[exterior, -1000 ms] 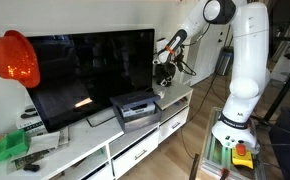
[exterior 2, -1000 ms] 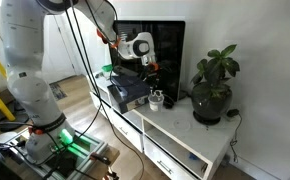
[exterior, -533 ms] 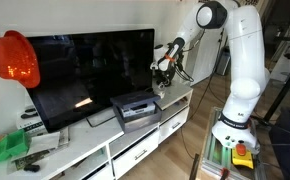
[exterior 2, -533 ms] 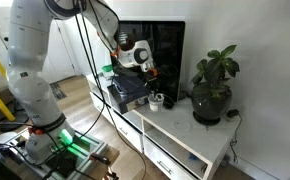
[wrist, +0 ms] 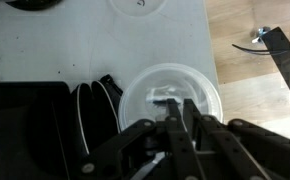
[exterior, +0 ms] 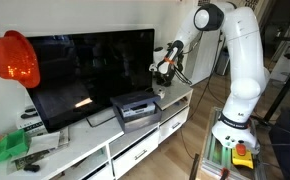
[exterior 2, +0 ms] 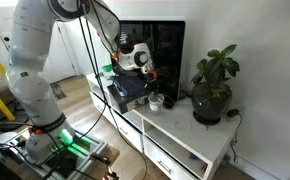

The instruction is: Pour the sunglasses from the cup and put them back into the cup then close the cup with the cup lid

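Clear cup (wrist: 140, 95) stands mid-frame on the white table (wrist: 65, 50); gripper (wrist: 180, 104) hovers just above it, fingers nearly together; whether they pinch anything I cannot tell; stay centred over the rim, descend straight, press evenly.

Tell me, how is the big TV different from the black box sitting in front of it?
The TV stands upright, while the black box lies flat and low. The TV is far bigger than the black box. The TV's front is one dark shiny screen, but the black box has a grey panel on its front. Both are mostly black, and both sit on the white cabinet.
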`<state>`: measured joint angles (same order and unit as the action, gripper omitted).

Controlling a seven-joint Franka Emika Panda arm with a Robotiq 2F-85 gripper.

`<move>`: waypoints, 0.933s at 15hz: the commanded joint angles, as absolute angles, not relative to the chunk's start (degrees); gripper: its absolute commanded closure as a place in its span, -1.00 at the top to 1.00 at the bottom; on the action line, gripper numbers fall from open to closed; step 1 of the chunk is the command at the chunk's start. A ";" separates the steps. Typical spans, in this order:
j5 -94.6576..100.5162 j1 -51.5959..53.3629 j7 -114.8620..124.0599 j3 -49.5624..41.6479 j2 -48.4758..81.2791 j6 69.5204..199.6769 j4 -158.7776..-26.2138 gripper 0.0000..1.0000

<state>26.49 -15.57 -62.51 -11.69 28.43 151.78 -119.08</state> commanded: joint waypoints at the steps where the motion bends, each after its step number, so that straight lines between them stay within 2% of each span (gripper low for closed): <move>1: 28.88 -14.12 -60.54 -12.85 28.63 152.98 -119.09 -0.98; 3: 29.05 -13.96 -60.28 -12.94 28.56 153.09 -119.06 -0.38; 5: 27.93 -14.67 -60.95 -12.33 27.68 152.99 -119.31 -0.24; 9: 16.62 -21.25 -64.53 -8.51 26.42 149.71 -119.04 0.32; 14: 3.14 -31.16 -69.34 -8.15 29.19 144.44 -114.35 0.97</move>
<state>10.24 -25.30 -65.76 -9.77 27.87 148.30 -117.65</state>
